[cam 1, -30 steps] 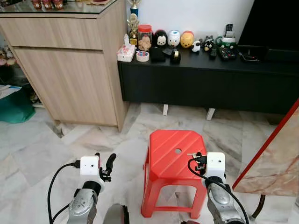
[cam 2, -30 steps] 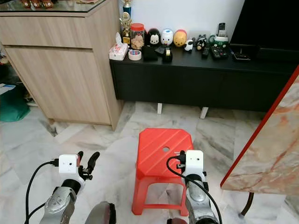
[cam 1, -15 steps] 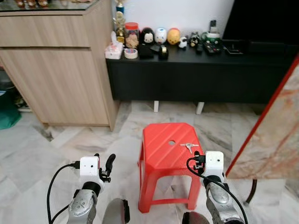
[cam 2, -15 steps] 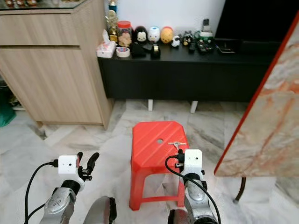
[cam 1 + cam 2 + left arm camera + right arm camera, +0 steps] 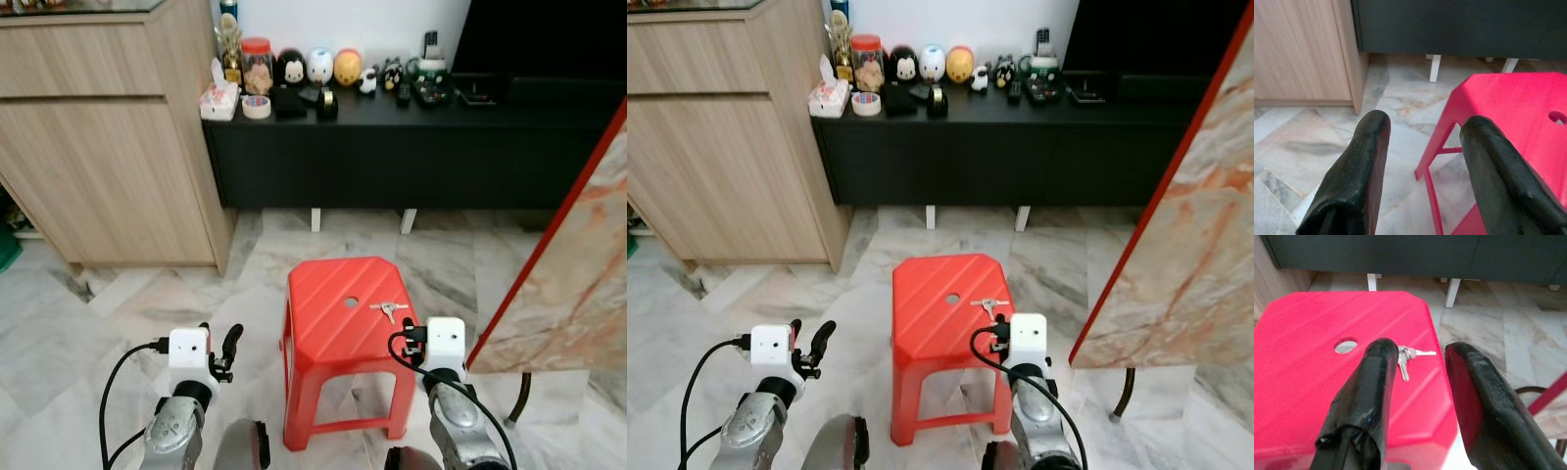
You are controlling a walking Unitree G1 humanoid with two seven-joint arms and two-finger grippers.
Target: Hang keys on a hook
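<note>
The keys lie flat on the red stool, near its right edge and just beside the round hole in the seat. The right end effector hangs above the stool's near right corner with its fingers spread wide, holding nothing. The left end effector is also wide apart, over bare marble floor left of the stool. A tilted marble slab stands close on the right side.
</note>
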